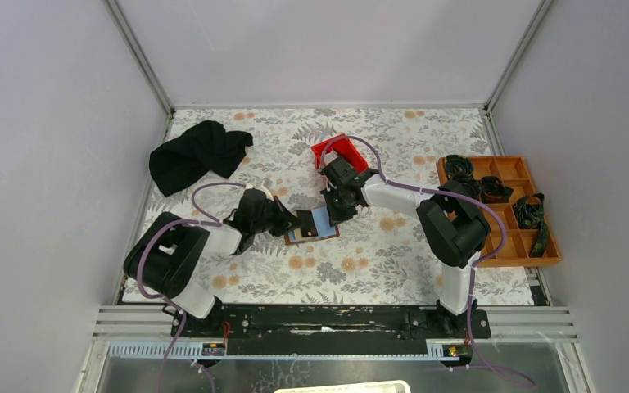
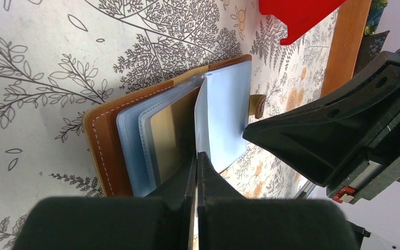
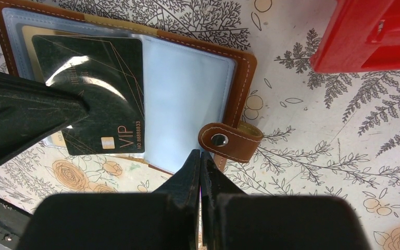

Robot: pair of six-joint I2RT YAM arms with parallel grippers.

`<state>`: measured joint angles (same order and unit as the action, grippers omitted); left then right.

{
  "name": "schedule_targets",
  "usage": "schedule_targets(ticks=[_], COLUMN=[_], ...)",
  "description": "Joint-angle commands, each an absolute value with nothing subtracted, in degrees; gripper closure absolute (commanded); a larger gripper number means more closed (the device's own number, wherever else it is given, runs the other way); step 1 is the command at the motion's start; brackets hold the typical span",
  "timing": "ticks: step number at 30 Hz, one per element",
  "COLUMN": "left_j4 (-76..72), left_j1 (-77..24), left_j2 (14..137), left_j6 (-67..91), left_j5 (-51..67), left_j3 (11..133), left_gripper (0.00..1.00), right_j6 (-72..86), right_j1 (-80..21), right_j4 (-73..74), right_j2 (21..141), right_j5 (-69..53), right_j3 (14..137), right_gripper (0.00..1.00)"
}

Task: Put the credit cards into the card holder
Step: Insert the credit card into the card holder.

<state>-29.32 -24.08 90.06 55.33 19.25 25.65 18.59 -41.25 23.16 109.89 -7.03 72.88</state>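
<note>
The brown card holder (image 1: 321, 235) lies open on the flowered table, its clear pockets up (image 3: 187, 99) and its tab clasp (image 3: 229, 140) on the right. My left gripper (image 2: 196, 154) is shut on a dark credit card marked VIP (image 3: 104, 83), which is slanted over the holder's left page. In the left wrist view that card runs edge-on away from the fingertips. A golden card (image 2: 164, 133) sits in a clear pocket. My right gripper (image 3: 200, 152) is shut with nothing in it. It hangs at the holder's near edge beside the clasp, and its black fingers (image 2: 312, 135) stand right of the pages.
A red bin (image 1: 340, 151) stands just beyond the holder. An orange-brown compartment tray (image 1: 540, 254) with dark rolled straps is at the right edge. A black cloth (image 1: 196, 155) lies at the back left. White walls enclose the table.
</note>
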Motion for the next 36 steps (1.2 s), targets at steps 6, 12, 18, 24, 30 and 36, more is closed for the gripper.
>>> schedule_targets(ticks=[6, 12, 18, 24, 30, 36], left_j4=[-29.0, -30.5, -31.68, -31.82, -33.23, -32.87], left_j1=[-24.66, -25.25, -26.59, -27.42, -27.93, -28.34], left_j2=[92.53, 93.62, 94.56, 95.36, 95.57, 95.89], left_j6=[55.02, 55.69, 56.32, 56.56, 57.77, 58.17], left_j5=[17.71, 17.9, 17.93, 17.89, 17.3, 16.27], left_j3=[25.39, 24.83, 24.93, 24.91, 23.83, 23.47], left_gripper=[1.0, 1.0, 1.0, 1.0, 1.0, 1.0], right_j6=[18.01, 18.19, 18.18, 18.19, 18.03, 17.24], right_j1=[-41.61, -41.63, -41.63, -41.64, -41.64, -41.63], right_j4=[23.73, 23.63, 23.86, 24.07, 24.68, 26.05], right_j2=[111.39, 111.71, 111.88, 111.8, 111.88, 110.61], right_j5=[-6.93, -7.04, -7.03, -6.63, -5.47, 0.48], right_j3=[73.3, 73.33, 73.44, 73.31, 73.3, 73.63], right_gripper=[1.0, 1.0, 1.0, 1.0, 1.0, 1.0])
